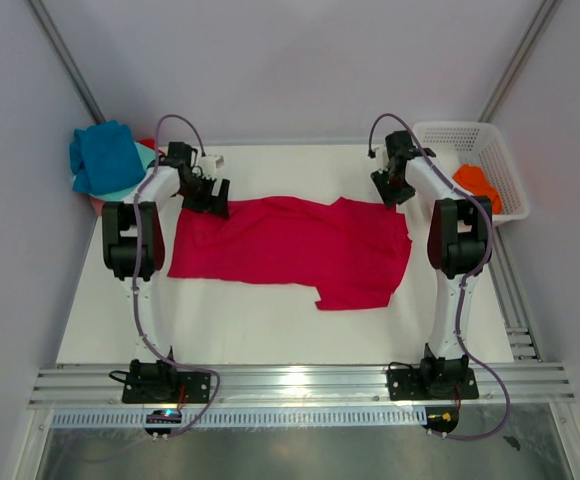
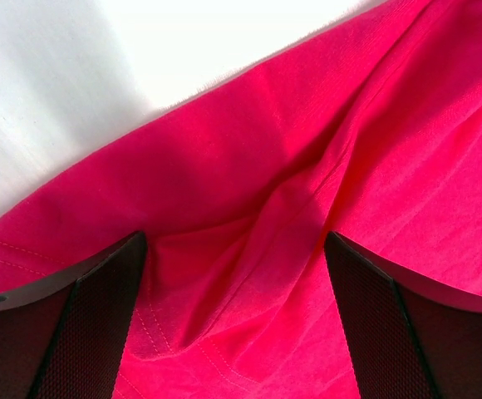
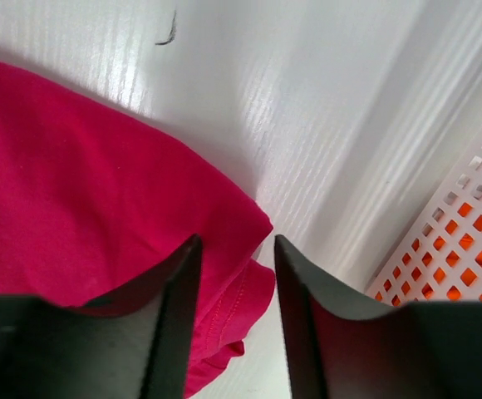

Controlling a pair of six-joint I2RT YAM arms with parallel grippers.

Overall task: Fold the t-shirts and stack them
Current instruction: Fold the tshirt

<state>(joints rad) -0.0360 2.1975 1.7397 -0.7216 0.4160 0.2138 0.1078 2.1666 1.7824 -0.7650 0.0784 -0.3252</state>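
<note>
- Between the wide-spread fingers point(image 2: 91, 316) of the left hand point(image 2: 234, 241), a ridge of the crimson t-shirt point(image 2: 374, 150) bunches.
- The right hand point(image 3: 237, 245), narrowly apart, straddles its corner, with the white basket point(image 3: 465, 249) near on its right.

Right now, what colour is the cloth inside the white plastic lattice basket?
The crumpled cloth in the basket is orange, clearest in the top external view.

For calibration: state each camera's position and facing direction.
Top external: above, behind the robot, looking down at table, crimson t-shirt, basket; left gripper, right gripper show.
Left wrist: behind the left gripper, which shows, facing down onto the shirt.
Right wrist: behind the right gripper, which shows, facing shirt corner and basket.
Shared: all see the shirt.
</note>
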